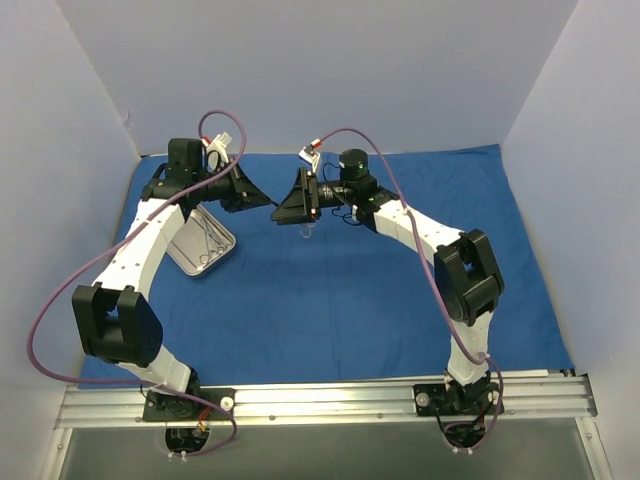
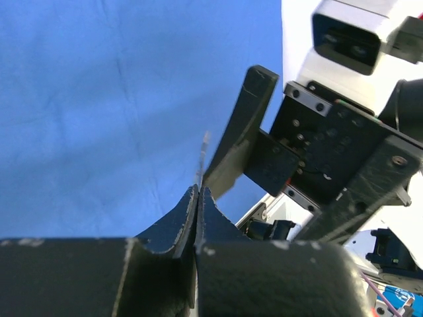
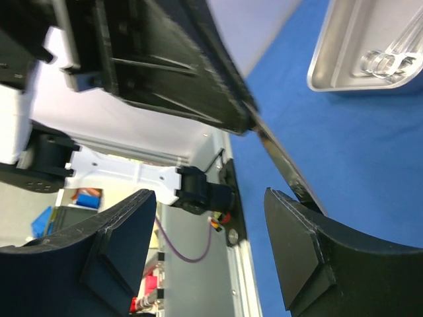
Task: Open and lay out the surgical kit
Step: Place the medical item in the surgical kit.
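Blue cloth wrap [image 1: 340, 300] is already opened out flat, covering pretty much the whole work area. The small steel tray [image 1: 185, 262] sits on it over on the left side, a bit skewed. A few ring-handled instruments [image 1: 208, 238] are lying inside it.

The 2 grippers meet nose to nose above the far middle of the cloth, just right of the tray. The left gripper [image 2: 197, 195] has its fingers pressed together, pinching 1 thin steel instrument [image 3: 284, 165] that pokes out past the fingertips. The right gripper [image 3: 210, 195] faces it with its 2 fingers spread wide. That thin instrument runs down into the gap between them, close to 1 finger (can't tell if it's actually touching). Nothing is clamped on the right side as far as the wrist view shows.
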Controlling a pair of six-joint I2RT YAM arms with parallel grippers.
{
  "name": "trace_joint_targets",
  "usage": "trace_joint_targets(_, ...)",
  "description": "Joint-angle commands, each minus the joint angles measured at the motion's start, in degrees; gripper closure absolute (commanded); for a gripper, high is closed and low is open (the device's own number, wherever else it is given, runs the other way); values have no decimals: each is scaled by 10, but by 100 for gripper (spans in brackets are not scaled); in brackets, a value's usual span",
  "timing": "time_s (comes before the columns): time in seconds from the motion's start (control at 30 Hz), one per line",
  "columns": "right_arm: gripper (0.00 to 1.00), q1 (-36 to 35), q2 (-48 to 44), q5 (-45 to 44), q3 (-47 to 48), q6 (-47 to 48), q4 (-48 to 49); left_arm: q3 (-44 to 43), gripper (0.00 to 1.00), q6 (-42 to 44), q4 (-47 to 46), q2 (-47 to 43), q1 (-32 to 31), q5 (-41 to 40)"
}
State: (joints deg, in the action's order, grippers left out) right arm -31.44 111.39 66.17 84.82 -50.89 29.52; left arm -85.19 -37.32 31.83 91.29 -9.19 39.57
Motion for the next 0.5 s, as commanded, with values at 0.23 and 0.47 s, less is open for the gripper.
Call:
trace_joint_targets(0.23,35,26,-10,-84,120,243,-342,-19,98,18,-10,6,-1,12)
trace_joint_targets(0.47,36,24,-15,-192,219,395,-499,-36,98,51,27,20,-7,-11)
